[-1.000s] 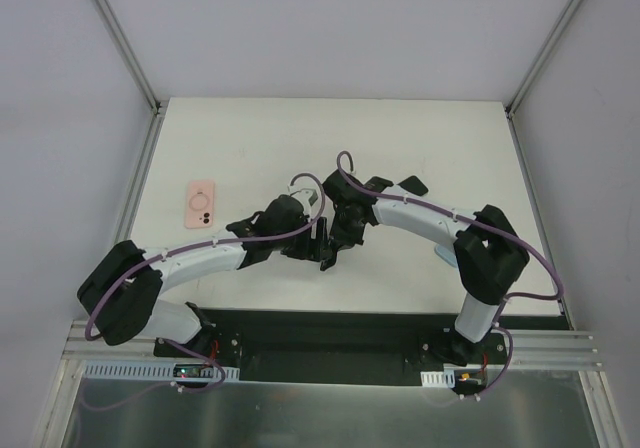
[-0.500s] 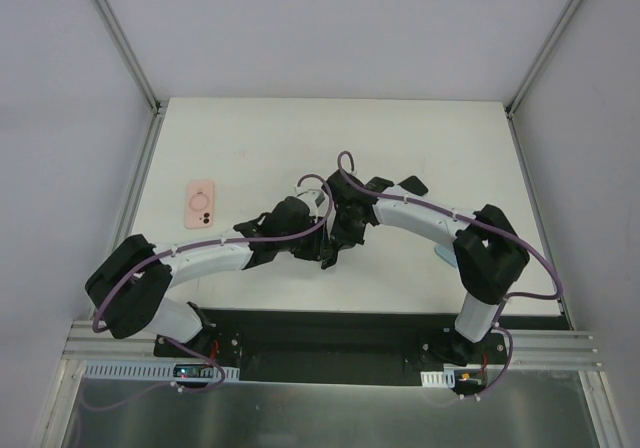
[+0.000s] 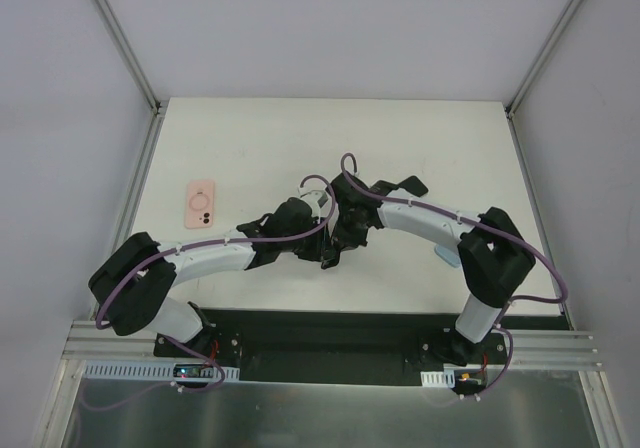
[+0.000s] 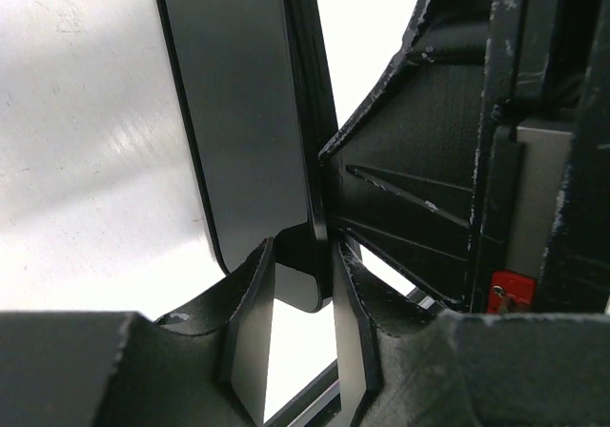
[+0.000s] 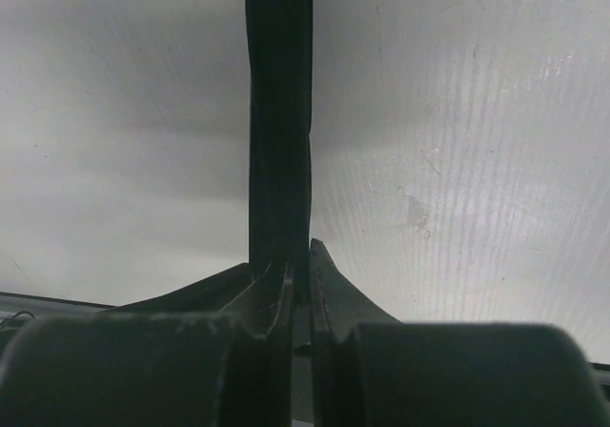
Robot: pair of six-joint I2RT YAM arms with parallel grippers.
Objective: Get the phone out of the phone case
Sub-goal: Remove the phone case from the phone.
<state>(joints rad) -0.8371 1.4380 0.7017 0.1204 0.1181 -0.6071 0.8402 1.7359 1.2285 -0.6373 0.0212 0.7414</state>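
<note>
To my eye the danger is a slip; both arms are meeting over the middle of the bench and sharing one thin dark slab, which I am taking to be the phone, and each is gripping only a narrow bit of it; if the two pull or twist against each other, the phone could be levered out of one pinch and drop flat; the smooth faces are not helping; the left gripper is sitting narrow, its two fingers pressing on either face of the phone's lower corner, so it is clamping a corner and little more; the right gripper is squeezing almost fully together on the phone's thin edge, the slab standing edge-on between its fingers; the pink phone case is lying flat on the bench well apart to the left, back upward, and I cannot tell whether it is empty.
</note>
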